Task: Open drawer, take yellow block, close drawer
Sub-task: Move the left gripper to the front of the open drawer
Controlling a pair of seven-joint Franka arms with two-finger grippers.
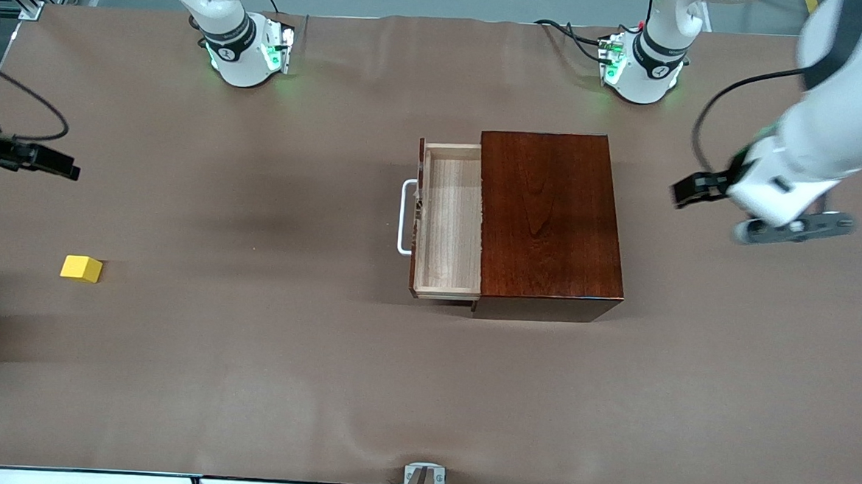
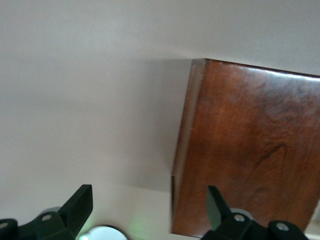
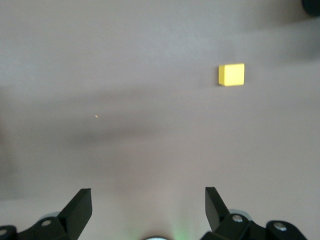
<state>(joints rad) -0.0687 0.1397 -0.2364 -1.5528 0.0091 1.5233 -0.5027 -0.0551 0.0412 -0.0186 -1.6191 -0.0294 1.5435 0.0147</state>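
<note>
In the front view the drawer (image 1: 450, 221) stands pulled out of the mahogany box (image 1: 548, 220), its white handle (image 1: 406, 217) toward the right arm's end. The yellow block (image 1: 81, 268) lies on the table (image 1: 248, 350), well apart from the drawer.

In the left wrist view the left gripper (image 2: 150, 207) hangs with jaws wide apart and empty over the box's edge.

In the right wrist view the right gripper (image 3: 148, 206) is spread wide, empty, above bare table near the block.
</note>
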